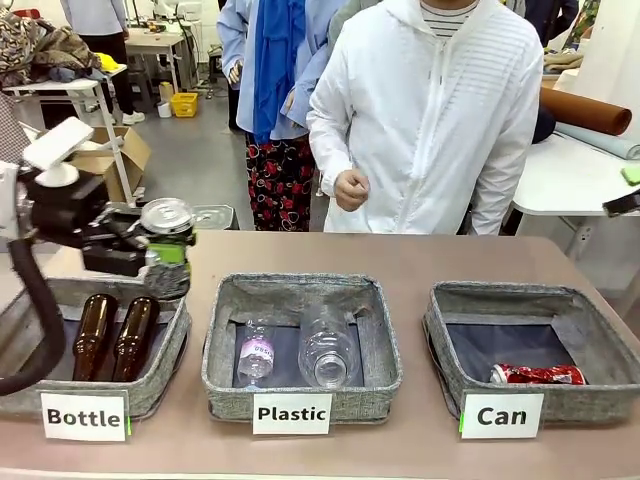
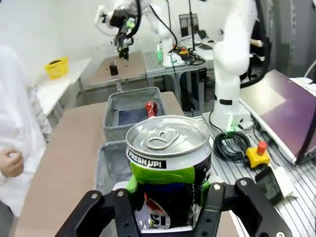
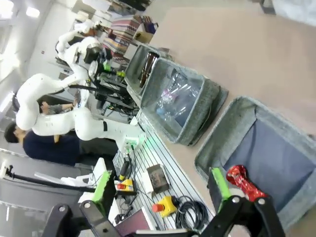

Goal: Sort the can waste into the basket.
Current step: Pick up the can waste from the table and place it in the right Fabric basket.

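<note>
On the brown table, your left gripper clamps the dark can above the "Bottle" basket; your right gripper gapes wide.

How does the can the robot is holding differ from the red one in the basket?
The held can is dark with a green band and a silver lid; the red can is red with white marks. The held can stands upright in the left gripper above the Bottle basket; the red can lies crushed on its side in the Can basket. Both are metal drink cans.
</note>
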You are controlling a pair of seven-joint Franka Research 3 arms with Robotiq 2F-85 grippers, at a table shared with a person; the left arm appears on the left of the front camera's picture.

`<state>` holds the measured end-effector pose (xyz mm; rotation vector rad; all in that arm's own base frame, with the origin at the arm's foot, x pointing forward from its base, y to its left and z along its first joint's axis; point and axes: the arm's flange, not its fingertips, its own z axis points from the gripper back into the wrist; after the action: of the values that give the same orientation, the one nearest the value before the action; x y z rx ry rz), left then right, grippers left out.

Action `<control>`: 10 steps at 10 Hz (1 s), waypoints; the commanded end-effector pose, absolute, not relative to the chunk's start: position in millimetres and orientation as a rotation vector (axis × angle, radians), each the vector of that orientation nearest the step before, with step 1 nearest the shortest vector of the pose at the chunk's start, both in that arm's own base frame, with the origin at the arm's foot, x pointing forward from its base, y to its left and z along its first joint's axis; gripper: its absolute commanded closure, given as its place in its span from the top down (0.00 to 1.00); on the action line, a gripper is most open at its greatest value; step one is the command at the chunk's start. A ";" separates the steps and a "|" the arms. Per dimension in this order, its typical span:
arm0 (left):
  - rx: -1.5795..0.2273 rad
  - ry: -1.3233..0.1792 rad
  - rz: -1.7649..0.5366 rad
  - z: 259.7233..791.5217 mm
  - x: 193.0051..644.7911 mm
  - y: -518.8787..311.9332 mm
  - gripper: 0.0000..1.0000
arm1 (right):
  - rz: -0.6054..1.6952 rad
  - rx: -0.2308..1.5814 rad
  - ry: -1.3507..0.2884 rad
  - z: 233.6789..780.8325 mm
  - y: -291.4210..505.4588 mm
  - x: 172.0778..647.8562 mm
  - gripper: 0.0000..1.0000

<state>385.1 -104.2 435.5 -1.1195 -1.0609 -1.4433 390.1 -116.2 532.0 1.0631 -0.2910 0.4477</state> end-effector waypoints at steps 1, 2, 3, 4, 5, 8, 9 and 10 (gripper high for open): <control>-1.117 -1.166 -1.298 460.8 392.2 -165.0 0.37 | 0.478 1.024 -0.284 566.0 -137.5 354.7 1.00; -1.197 -1.180 -1.260 491.5 389.6 -233.1 0.37 | 0.486 0.995 -0.282 586.0 -159.3 334.4 1.00; -1.163 -1.089 -1.430 513.0 388.6 -308.8 0.37 | 0.471 0.889 -0.273 598.1 -182.8 306.3 1.00; -1.175 -0.981 -1.514 519.2 390.6 -372.9 0.37 | 0.476 0.829 -0.255 599.1 -199.9 280.5 1.00; -1.180 -0.867 -1.590 517.8 391.3 -429.9 0.37 | 0.484 0.749 -0.243 592.4 -211.3 256.6 1.00; -1.007 -0.750 -1.734 476.2 381.9 -584.5 0.37 | 0.453 0.700 -0.309 568.1 -233.3 211.7 1.00; -0.974 -0.720 -1.730 456.2 384.3 -618.9 0.37 | 0.457 0.698 -0.325 562.0 -237.8 202.6 1.00; -0.893 -0.703 -1.745 433.6 386.5 -643.9 0.37 | 0.495 0.693 -0.338 557.5 -240.6 192.3 1.00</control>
<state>361.5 -610.7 415.2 -0.9432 -0.7395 -1.7655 200.1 -242.5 566.0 0.7117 -0.3066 0.4571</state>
